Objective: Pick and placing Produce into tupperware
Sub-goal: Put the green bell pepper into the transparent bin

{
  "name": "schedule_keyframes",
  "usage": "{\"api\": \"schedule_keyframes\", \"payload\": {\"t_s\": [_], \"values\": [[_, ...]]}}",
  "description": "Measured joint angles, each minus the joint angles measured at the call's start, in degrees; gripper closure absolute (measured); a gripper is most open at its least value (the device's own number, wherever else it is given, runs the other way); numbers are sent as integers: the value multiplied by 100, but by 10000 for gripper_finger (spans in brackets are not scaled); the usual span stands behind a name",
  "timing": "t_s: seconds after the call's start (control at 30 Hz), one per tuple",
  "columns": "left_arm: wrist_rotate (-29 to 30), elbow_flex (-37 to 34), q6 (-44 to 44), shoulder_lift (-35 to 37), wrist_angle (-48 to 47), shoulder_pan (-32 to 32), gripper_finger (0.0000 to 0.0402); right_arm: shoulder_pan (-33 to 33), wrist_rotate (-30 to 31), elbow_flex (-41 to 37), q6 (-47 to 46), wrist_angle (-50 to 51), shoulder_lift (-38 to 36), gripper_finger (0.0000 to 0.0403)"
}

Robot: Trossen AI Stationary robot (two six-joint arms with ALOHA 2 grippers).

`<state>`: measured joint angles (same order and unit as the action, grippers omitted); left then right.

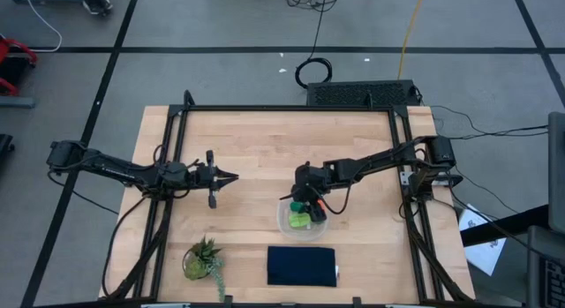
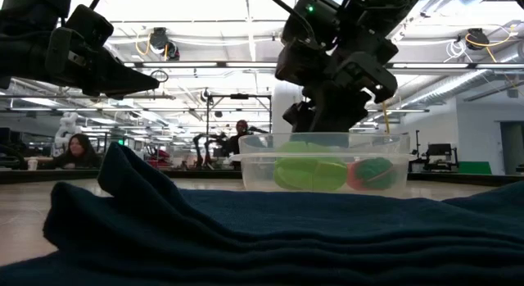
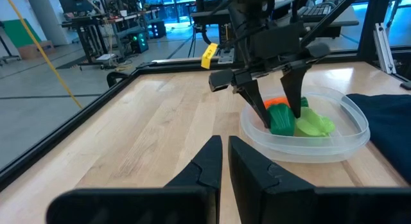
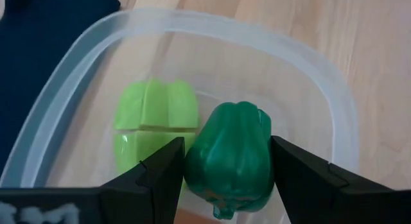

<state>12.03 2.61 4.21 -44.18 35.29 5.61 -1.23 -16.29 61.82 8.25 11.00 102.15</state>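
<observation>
My right gripper (image 1: 307, 205) reaches down into the clear tupperware (image 1: 284, 223), which stands right of the table's middle. It is shut on the dark green round piece (image 4: 231, 153). The light green leafy piece (image 4: 154, 115) lies on the container's floor beside it. In the left wrist view the orange carrot (image 3: 275, 103) shows behind the dark green piece (image 3: 281, 119), inside the container. My left gripper (image 1: 227, 176) hovers shut over the bare table left of the container, pointing toward it. My right gripper pinches the dark green piece between its two fingers, one on each flank (image 4: 192, 156). The fingers (image 3: 262, 112) come from above, slanting down into the tupperware. The piece sits within the container's rim (image 3: 347, 140). I cannot tell whether its underside rests on the floor.
A dark navy folded cloth (image 1: 302, 266) lies near the table's front edge, just before the container. A spiky potted plant (image 1: 203, 259) stands at the front left. Bare wood spreads across the far half of the table (image 1: 282, 136). People sit in the room behind.
</observation>
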Motion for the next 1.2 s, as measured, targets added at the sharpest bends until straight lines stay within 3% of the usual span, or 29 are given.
{"api": "schedule_keyframes", "payload": {"t_s": [0.43, 0.83, 1.2], "values": [[0, 0, 0, 0, -2, 0, 371, -2, 172, -177, 300, -288, 0, 196], [0, 0, 2, 0, -42, 0, 371, 2, 131, -177, -128, -258, 0, 195], [0, 0, 2, 0, -38, 0, 371, 2, 126, -177, -266, -136, 0, 155]]}}
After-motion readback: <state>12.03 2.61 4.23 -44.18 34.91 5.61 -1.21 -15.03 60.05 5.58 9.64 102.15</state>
